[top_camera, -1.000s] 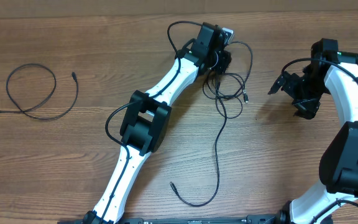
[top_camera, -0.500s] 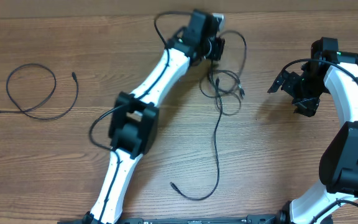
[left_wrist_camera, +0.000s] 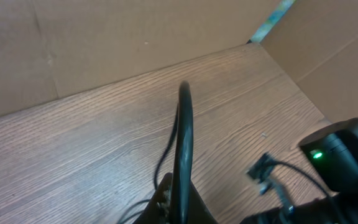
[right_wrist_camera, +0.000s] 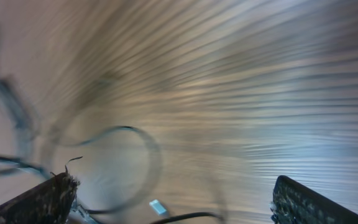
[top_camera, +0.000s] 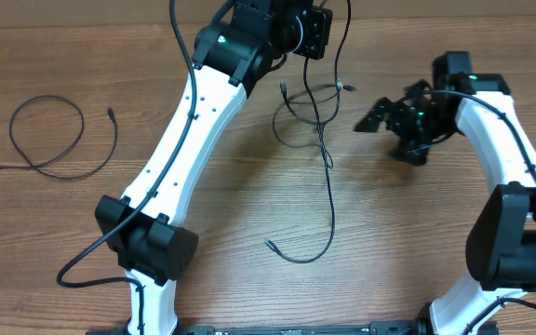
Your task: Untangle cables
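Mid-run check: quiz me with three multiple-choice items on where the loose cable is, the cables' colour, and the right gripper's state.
1. The separate cable loop lies: A) far left, alone B) far right C) inside the tangle.
2. The tangled cables are: A) white B) black C) red.
3. The right gripper is: A) shut on a plug B) shut on the loop C) open.
Key: 1 A, the overhead view shows it alone at left; 2 B, every strand looks black; 3 C, its wrist view shows the fingers wide apart.

LEFT arm: stretched to far edge, left gripper (top_camera: 311,35) pinching the cables (top_camera: 325,149) | RIGHT arm: elbow bent, right gripper (top_camera: 386,132) pointing left, fingers (right_wrist_camera: 42,200) spread wide
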Controlling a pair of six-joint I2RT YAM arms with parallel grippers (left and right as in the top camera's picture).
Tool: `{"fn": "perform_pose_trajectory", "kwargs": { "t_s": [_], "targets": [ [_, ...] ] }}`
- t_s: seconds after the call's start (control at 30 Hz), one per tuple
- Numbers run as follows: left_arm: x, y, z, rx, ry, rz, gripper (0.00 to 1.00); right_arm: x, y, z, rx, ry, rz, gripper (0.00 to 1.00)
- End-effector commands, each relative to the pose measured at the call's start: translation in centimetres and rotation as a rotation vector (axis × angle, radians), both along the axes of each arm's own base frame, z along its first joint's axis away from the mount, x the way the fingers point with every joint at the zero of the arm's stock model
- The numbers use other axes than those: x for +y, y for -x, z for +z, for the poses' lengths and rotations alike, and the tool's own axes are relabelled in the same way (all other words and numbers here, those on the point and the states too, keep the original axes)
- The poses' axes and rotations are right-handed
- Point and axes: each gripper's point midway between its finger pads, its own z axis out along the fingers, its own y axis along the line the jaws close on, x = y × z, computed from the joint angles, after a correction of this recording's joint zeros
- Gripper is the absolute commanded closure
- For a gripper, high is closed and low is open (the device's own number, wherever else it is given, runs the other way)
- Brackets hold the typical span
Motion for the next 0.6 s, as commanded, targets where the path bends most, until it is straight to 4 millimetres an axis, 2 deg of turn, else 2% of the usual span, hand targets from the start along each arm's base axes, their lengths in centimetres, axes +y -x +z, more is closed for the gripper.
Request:
{"fn": "perform_pose_trajectory", "kwargs": {
  "t_s": [0.0,0.2,0.3,0.37,0.43,0.47,0.57],
  "targets": [
    [0.5,0.1,0.8,-0.017,-0.009,0.004,0.96,3.6,0.4,2.4,-0.034,-0.143,0.069,0.00],
    [1.0,0.5,-0.2,0.025,-0.032,0.009,0.96,4.5,0.2,3.2,-0.068,-0.163,0.086,0.00],
    [0.5,0.8,0.0,0.024,-0.021,-0.009,0.96,4.4,-1.9,3.5,-0.137,-0.159,0.043,0.00],
    [-0.5,1.4,0.7,0.020,0.017,-0.048,0.96,4.4,-4.0,3.9,-0.168,-0.154,-0.039,0.00],
    [-1.6,2.0,2.2,0.003,0.082,-0.101,0.96,4.7,-5.9,4.1,-0.208,-0.130,-0.109,0.00],
    [-1.9,2.3,3.0,-0.011,0.107,-0.124,0.96,4.7,-6.3,4.0,-0.215,-0.106,-0.133,0.00],
    [-1.9,2.9,6.0,-0.060,0.170,-0.144,0.96,4.1,-6.8,1.9,-0.183,0.068,-0.251,0.00]
  ]
}}
